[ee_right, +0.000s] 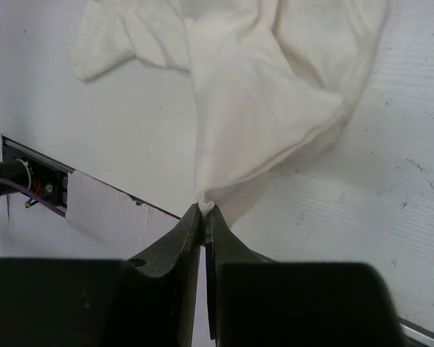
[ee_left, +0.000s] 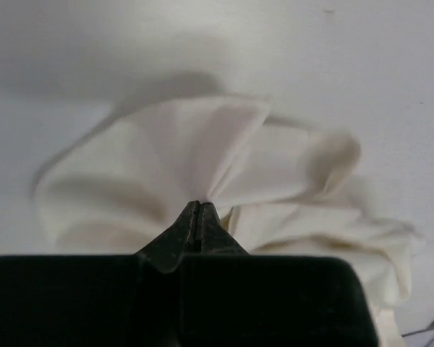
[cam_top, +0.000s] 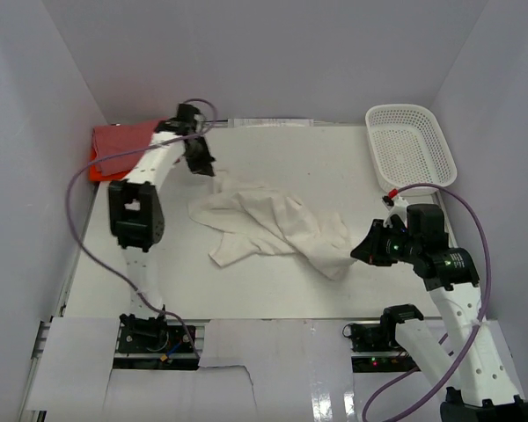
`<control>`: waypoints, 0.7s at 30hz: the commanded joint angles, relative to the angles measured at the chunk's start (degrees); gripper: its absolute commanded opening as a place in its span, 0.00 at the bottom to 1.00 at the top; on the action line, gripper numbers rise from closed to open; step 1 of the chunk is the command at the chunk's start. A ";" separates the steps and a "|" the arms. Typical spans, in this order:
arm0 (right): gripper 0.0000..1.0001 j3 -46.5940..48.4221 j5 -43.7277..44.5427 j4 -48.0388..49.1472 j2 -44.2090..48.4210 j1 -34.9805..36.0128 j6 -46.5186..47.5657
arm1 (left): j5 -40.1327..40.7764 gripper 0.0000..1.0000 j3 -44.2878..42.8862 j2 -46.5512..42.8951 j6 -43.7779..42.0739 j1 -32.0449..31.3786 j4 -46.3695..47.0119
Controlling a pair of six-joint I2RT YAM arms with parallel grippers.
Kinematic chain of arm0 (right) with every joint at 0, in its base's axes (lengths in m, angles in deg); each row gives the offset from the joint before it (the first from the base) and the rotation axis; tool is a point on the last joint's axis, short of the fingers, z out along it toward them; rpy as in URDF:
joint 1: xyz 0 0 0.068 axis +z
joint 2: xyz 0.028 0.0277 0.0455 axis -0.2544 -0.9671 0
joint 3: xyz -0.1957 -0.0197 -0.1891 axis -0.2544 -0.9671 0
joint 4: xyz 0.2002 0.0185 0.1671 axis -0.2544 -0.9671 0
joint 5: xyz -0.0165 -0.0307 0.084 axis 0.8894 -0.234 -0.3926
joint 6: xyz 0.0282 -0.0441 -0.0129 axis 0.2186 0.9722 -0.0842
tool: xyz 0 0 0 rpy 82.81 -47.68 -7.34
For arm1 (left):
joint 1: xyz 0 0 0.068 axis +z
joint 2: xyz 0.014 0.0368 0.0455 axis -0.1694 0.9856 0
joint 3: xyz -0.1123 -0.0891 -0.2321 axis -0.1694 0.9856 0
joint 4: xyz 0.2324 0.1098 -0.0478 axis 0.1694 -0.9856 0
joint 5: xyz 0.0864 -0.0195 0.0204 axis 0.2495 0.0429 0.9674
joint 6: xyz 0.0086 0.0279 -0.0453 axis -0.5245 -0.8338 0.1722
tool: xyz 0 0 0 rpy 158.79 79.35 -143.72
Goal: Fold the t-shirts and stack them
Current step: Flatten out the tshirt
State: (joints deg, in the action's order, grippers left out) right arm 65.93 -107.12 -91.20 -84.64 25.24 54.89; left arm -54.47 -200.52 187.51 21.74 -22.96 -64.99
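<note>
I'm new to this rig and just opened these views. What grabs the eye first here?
A crumpled cream t-shirt sprawls across the middle of the table, pinched at opposite ends: the left gripper is shut on its far-left end, the right gripper on its near-right corner. A folded red-orange pile sits in the far-left corner, and a white mesh basket stands at the far right.

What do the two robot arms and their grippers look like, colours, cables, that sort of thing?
The left arm and right arm are white tubular links joined by boxy black housings. A purple cable loops beside the left arm, and another runs along the right. The left gripper and right gripper are matte black, with jaws tapering from a wide block to a thin wedge.
</note>
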 commanded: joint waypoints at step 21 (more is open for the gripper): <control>0.08 -3.98 3.12 -6.32 8.31 0.92 0.06 | 3.45 0.72 49.79 -47.48 2.31 9.52 5.06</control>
State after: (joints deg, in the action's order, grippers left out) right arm 58.69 -104.69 -99.39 -74.65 26.01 54.45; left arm -56.11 -149.44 145.02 22.68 -13.67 -59.22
